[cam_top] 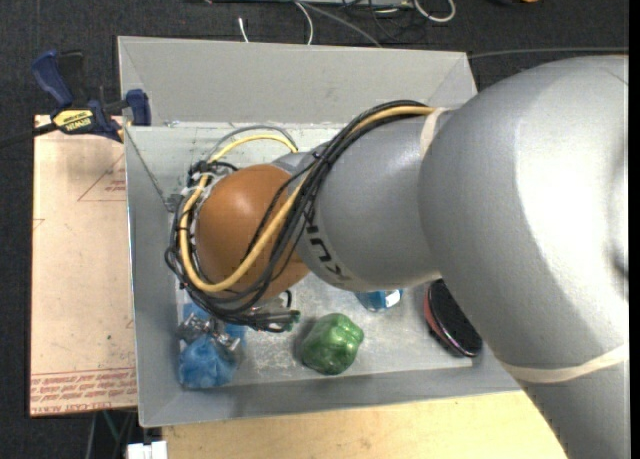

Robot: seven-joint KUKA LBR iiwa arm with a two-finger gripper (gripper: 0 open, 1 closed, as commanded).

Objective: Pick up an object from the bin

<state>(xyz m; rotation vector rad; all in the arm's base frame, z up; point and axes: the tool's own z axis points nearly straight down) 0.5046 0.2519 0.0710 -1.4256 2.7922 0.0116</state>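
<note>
Three things sit by the gripper [207, 332] in the bin [300, 82] — a soft, crumpled blue lump [203, 367] right under it at the bin's lower-left corner, a knobbly green lump [330, 344] beside, a red-and-black disc [452, 319] further right — grip width I cannot tell, so it should drop straight and centred on the blue one.

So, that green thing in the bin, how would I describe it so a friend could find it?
Look at the grey metal bin and follow its near wall to about the middle. There lies the green lump. It is the only green thing, rounded and knobbly, between a crumpled blue thing on its left and a black-and-red oval on its right.
</note>
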